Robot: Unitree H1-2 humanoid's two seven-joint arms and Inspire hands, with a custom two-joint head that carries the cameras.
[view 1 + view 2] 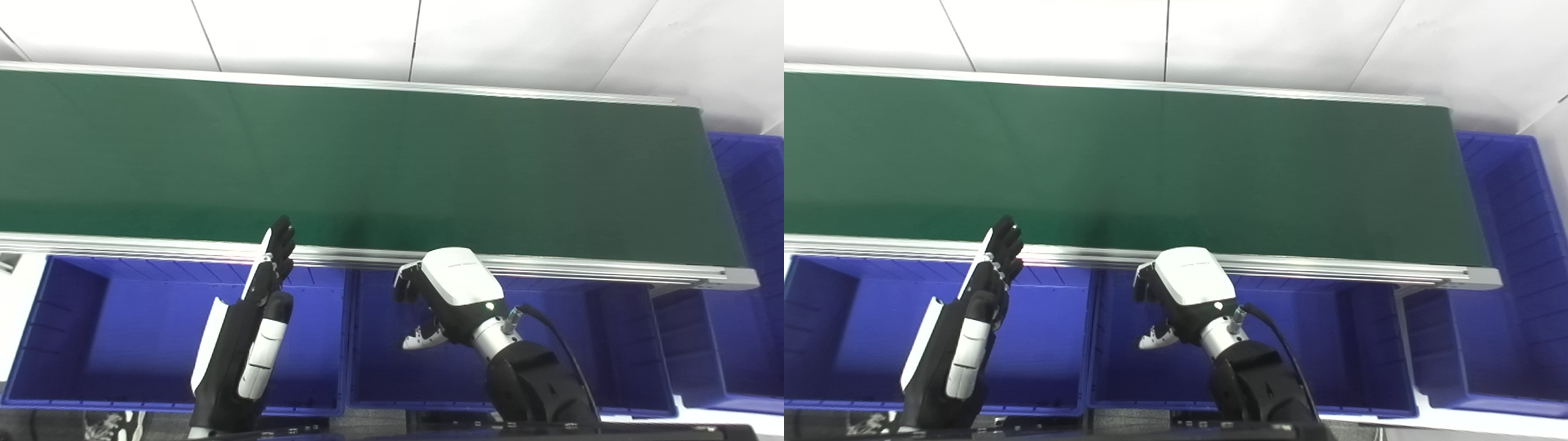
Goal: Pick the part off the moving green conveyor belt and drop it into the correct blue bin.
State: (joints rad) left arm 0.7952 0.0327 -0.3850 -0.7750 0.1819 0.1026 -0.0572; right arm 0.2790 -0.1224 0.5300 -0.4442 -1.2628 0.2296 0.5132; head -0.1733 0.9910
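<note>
The green conveyor belt (392,165) runs across the view and no part shows on it. My left hand (260,300) hovers edge-up over the left blue bin (122,324), fingers straight and pointing toward the belt's near rail, holding nothing. My right hand (450,291) hangs over the middle blue bin (582,343), just below the rail. Its fingers (404,285) curl downward and the thumb stands apart from them. I see nothing between them, though the palm side is hidden. No part is visible in either bin's exposed floor.
A third blue bin (750,245) stands past the belt's right end. The belt's aluminium near rail (551,264) runs just above both hands. A white panelled wall stands beyond the belt.
</note>
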